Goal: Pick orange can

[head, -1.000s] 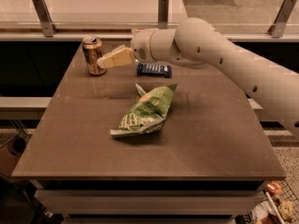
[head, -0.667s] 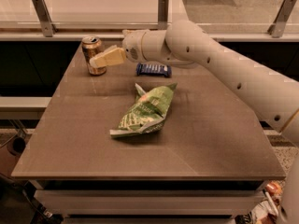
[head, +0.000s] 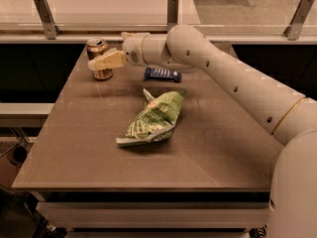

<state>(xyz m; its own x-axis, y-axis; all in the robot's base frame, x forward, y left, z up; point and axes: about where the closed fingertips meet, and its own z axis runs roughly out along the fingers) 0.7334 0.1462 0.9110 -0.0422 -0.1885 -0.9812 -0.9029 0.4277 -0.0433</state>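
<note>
Where the pale hand (head: pixel 103 62) reaches in from the right, it lies across the front of the orange can (head: pixel 96 45), covering the can's middle band, so that only the silver top and a strip near the base show. The hand is fully open, but we cannot tell whether it actually presses on the can or merely sits in front of it. The can stands upright on the counter (head: pixel 223 150), its base on the surface.

The white arm (head: pixel 223 76) runs to the right of the can and down toward the near right corner of the view. A flat dark-blue snack bar (head: pixel 162 74) lies to the right of the can, just below the arm's wrist and apart from the can. A crumpled green chip bag (head: pixel 153 120) lies nearer to us than the can and off to its right, well apart from it.

Against the earlier frames, we see the hand has come leftward: a second ago its tip overlapped just the can's right side, and now it overlaps more of the can. The can, the snack bar and the chip bag lie where they did.
</note>
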